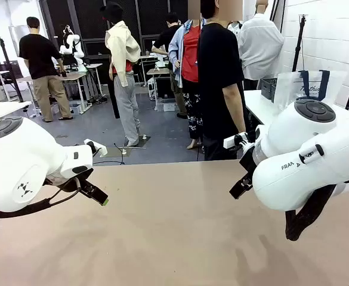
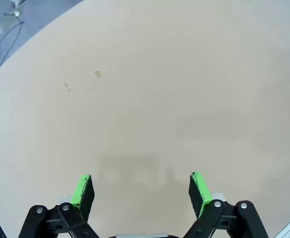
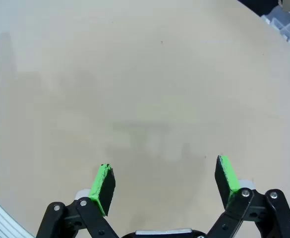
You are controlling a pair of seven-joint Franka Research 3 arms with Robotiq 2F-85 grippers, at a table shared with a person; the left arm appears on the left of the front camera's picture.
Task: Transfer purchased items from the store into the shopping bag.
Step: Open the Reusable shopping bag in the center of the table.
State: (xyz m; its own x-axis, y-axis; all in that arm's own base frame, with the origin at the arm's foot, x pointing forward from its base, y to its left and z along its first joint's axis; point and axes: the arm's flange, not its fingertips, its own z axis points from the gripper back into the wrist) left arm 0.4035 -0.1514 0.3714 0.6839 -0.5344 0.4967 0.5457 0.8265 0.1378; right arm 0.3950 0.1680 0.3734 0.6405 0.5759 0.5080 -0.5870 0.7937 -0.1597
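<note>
1. Left wrist view: the left gripper (image 2: 141, 181) is spread wide over the brown table (image 2: 145, 89), holding nothing.
2. Right wrist view: the right gripper (image 3: 164, 171) is spread wide over the brown table too, holding nothing.
3. Front view: the shopping bag (image 1: 308, 89) is see-through white with dark blue handles. It stands past the brown table's far right corner, well apart from both grippers. Its writing is too small to read.

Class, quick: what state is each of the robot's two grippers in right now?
Left gripper: open, holding nothing.
Right gripper: open, holding nothing.
</note>
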